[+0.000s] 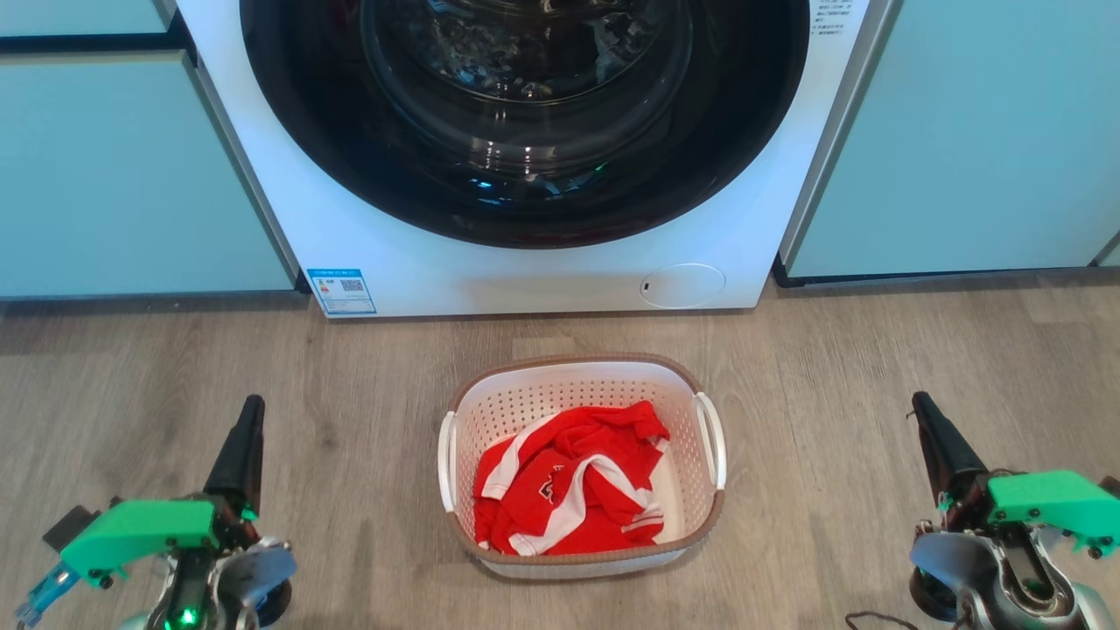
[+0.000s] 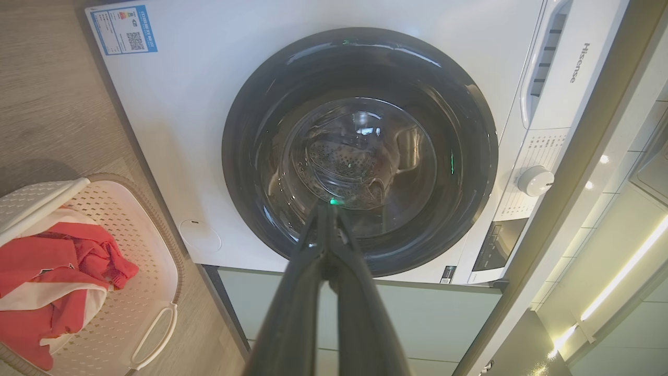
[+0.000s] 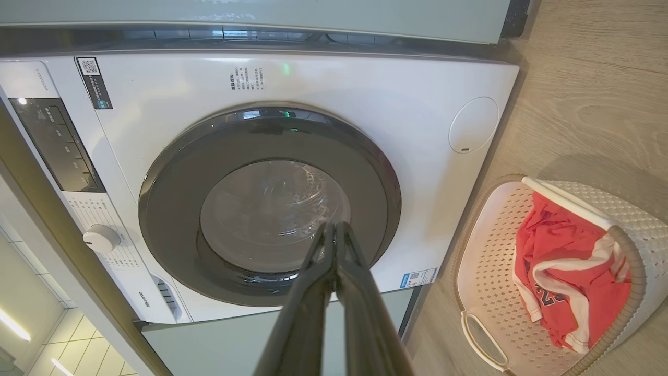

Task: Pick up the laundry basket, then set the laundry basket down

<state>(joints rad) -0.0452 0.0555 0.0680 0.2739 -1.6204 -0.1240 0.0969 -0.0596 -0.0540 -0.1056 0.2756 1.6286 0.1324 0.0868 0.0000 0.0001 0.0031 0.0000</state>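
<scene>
standing upright on the grey wood-grain floor point(image 1: 332, 385), a small white perforated plastic laundry basket point(image 1: 560, 395) with a brown rim band is seen directly in front of a white front-loading washing machine point(image 1: 394, 254), near its base but apart from it. two white side handles point(image 1: 447, 464) are carried at the basket's left and right ends, and neither is touched by anything. a crumpled red garment with white trim point(image 1: 569, 481) is held inside the basket, heaped toward the near wall. the machine's round dark glass door point(image 1: 525, 114) is shut, and pale green cabinet fronts point(image 1: 114, 175) are set on either side of the machine. the left tool point(image 1: 252, 411) is seen at the lower left of the head view, well apart from the basket, its two long dark fingers pressed together with nothing held between them. the right tool point(image 1: 920, 404) is placed likewise at the lower right, well apart from the basket's other end, drawn fully narrow and empty. in the left wrist view the left tool point(image 2: 327, 210) is shown closed to a point against the dark door, with the laundry basket point(image 2: 130, 292) and the red garment point(image 2: 47, 261) at the lower left edge. in the right wrist view the right tool point(image 3: 334, 228) is closed in the same way before the door, and the laundry basket point(image 3: 485, 271) with the garment point(image 3: 569, 271) is seen at the lower right.
</scene>
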